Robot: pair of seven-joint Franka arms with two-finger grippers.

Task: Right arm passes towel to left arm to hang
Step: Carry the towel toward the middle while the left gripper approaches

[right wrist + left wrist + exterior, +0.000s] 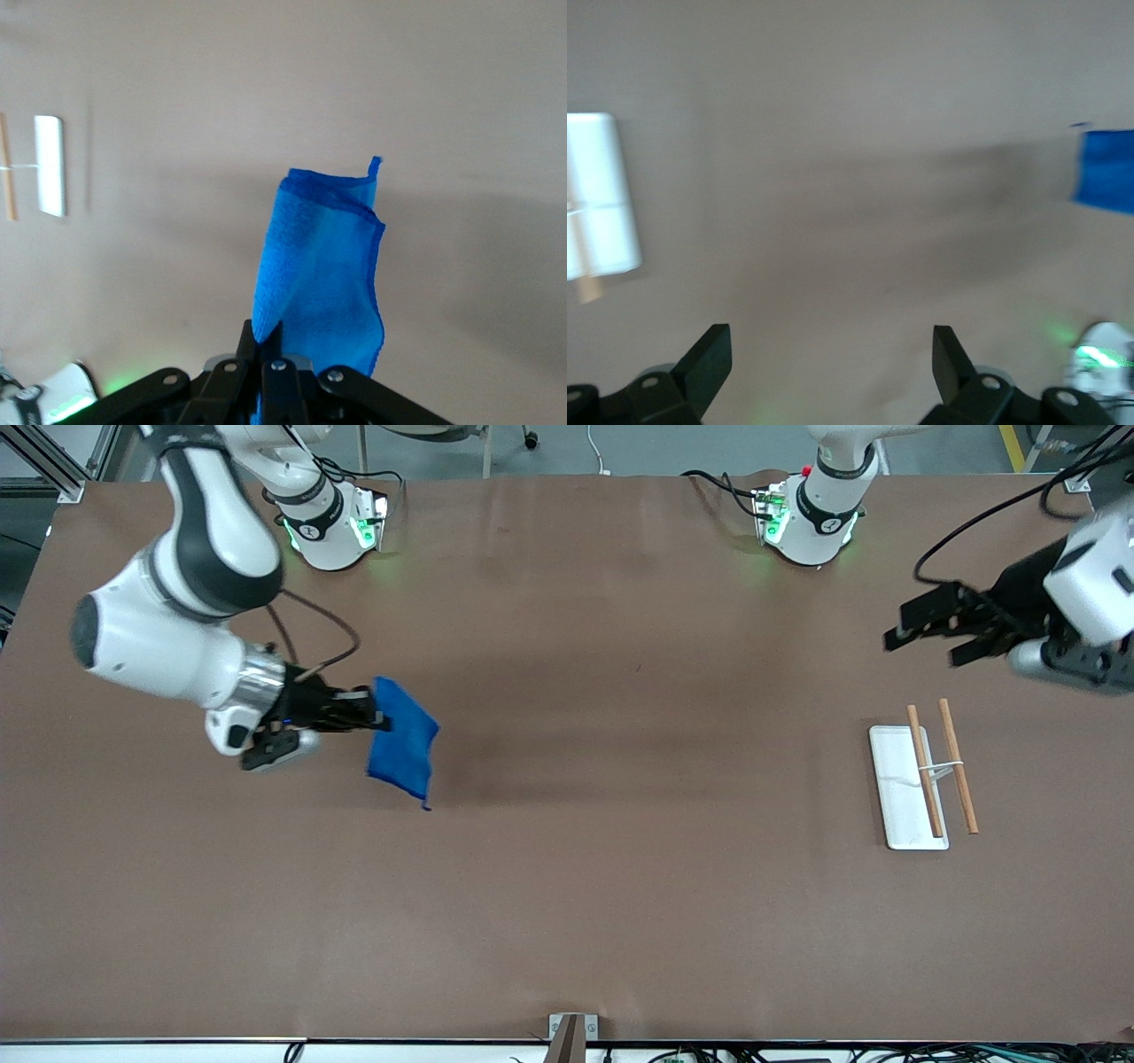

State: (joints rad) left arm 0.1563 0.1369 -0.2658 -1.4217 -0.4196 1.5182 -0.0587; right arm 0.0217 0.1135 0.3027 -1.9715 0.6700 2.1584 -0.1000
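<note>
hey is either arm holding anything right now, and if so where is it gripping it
Yes. The right tool is shut on the towel, pinching it at one edge so the rest hangs free above the table. The left tool is open and holds nothing.

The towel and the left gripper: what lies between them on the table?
Nothing: the front view shows bare table between the towel and the left gripper.

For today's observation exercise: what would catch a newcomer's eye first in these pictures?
The bright blue towel, pinched in the right gripper and hanging above the table's right-arm end. Next, the left gripper, open in the air over the left arm's end, above a white rack with two wooden rods.
</note>
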